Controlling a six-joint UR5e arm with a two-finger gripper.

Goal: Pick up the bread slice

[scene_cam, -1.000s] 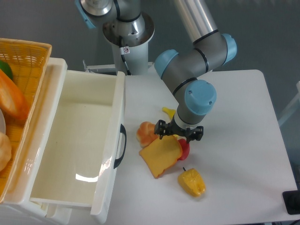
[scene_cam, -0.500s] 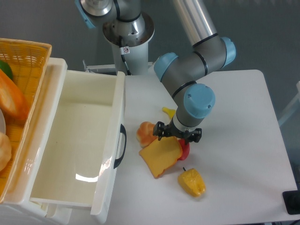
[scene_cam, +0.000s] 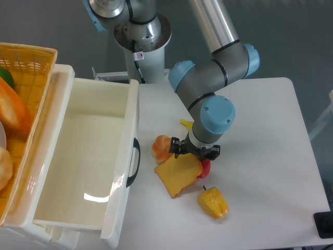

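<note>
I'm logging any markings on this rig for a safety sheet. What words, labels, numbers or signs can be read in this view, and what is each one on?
Small round red-and-white sticker on the robot base column: a sign of some sort, too small to read.
No readable text on the arm, the pincer, the bread slice, the white drawer or the basket.
</note>
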